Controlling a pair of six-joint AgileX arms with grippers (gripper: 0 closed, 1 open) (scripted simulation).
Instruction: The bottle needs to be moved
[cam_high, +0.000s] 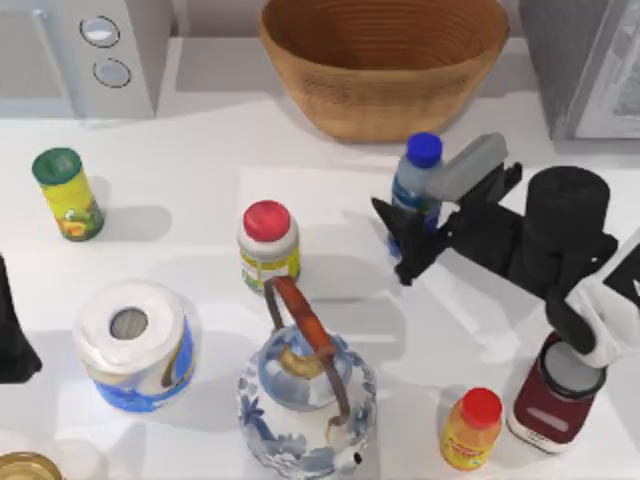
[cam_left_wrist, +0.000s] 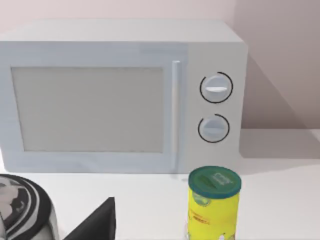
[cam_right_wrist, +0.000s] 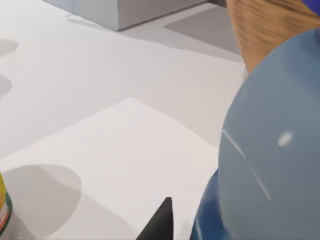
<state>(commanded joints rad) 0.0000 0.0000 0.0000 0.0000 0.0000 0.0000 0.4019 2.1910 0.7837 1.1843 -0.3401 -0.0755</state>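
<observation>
From above, our right tool (cam_high: 404, 238) was at the bottle (cam_high: 418, 180), which stood upright on the white counter (cam_high: 200, 250) right of centre, just in front of the woven basket (cam_high: 384, 62). The tool's two dark fingers (cam_high: 386, 213) were spread apart and reached to the bottle's lower body, one beside its label and the other nearer the camera; we could not tell whether they pressed on it. The bottle's blue cap (cam_high: 424, 149) was uncovered. In the right wrist view the bottle's clear-blue body (cam_right_wrist: 272, 165) was very close, with one dark fingertip (cam_right_wrist: 161, 222) beside it and the basket (cam_right_wrist: 270, 25) behind.

Our left arm (cam_high: 12, 330) sat parked at the counter's left edge; its wrist view looked at a microwave (cam_left_wrist: 120, 95) and a yellow can with a green lid (cam_left_wrist: 214, 204).

Elsewhere on the counter stood a white jar with a red lid (cam_high: 268, 245), a blue-patterned kettle (cam_high: 305, 390), a paper roll (cam_high: 132, 345), a small orange bottle (cam_high: 472, 430) and a dark red jar (cam_high: 555, 395).
</observation>
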